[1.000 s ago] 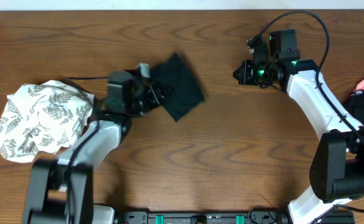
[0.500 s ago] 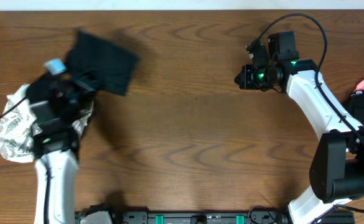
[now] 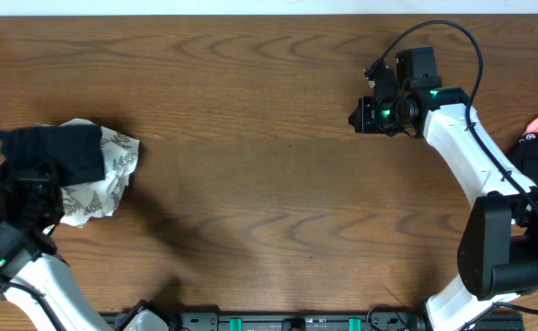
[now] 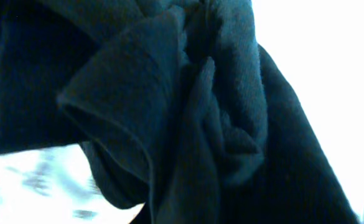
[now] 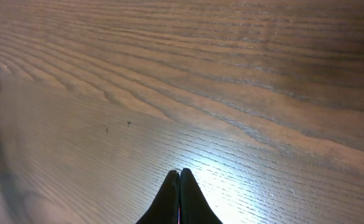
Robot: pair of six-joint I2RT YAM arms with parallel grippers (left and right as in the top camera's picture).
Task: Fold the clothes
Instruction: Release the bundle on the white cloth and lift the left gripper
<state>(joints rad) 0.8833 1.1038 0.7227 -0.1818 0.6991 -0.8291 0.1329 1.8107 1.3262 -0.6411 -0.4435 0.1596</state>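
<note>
Left gripper (image 3: 31, 184) at table's 9 o'clock edge, jaws pinched on bunched black shirt (image 3: 52, 149), which hangs over white leaf-print cloth (image 3: 103, 179). Right gripper (image 3: 357, 117) at 1 o'clock, fingers pressed together, holding nothing, above wooden table (image 3: 269, 202). Black garment (image 3: 537, 152) at 3 o'clock, its lettering too small to read.

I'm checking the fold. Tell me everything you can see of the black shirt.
The shirt is plain black, soft and fuzzy, unprinted. It is bunched into thick overlapping folds, not flat; no sleeve can be told apart. It sits far left in the overhead view, over the leaf cloth, gripped by the shut left end effector. Whether it rests on that cloth is unclear.
</note>
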